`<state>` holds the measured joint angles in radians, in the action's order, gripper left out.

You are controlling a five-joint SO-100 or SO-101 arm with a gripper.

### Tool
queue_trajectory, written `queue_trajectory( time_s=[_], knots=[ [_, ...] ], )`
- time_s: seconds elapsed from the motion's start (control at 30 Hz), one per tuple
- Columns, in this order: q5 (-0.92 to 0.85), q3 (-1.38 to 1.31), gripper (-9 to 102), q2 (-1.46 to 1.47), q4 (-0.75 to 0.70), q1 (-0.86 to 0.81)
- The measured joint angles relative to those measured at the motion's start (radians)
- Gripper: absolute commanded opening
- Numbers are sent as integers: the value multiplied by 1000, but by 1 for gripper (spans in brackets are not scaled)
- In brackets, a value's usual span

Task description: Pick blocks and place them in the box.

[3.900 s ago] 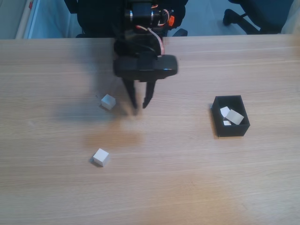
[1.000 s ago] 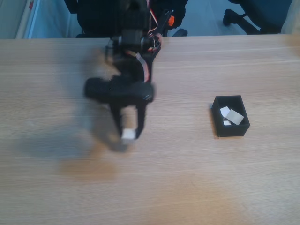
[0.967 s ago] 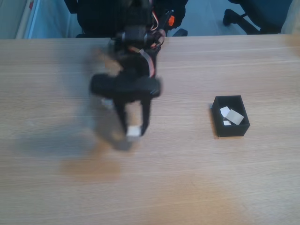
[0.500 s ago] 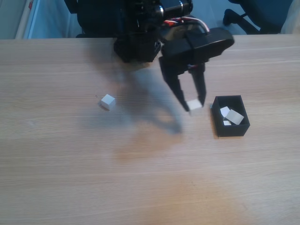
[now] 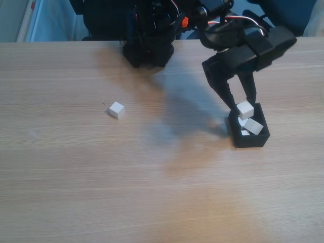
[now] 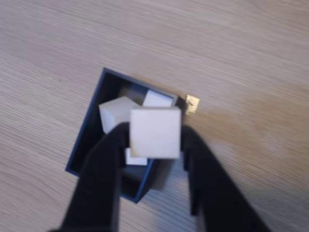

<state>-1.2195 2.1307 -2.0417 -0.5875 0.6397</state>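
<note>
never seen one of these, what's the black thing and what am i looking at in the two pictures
The black thing is a small robot arm bolted at the far edge of a wooden table. At its end is a gripper, two fingers that pinch like tongs. One picture comes from a camera that stands still and looks down at the table. The other comes from a camera riding on the arm's wrist, so the gripper shows up close with its fingers reaching in from the bottom. It is pinching a white block, holding it above a small black box. In the wrist view the held block hides part of the box, where other white blocks lie. One more block sits on the table to the left in the fixed view.
</note>
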Motion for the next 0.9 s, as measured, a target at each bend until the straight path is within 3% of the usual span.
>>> queue_trajectory(
  time_s=[0.33,0.77,0.9],
  knots=[
    [69,-38,9,46,-66,60],
    [112,-103,9,80,-118,75],
    [129,-104,11,64,-201,28]
  ],
)
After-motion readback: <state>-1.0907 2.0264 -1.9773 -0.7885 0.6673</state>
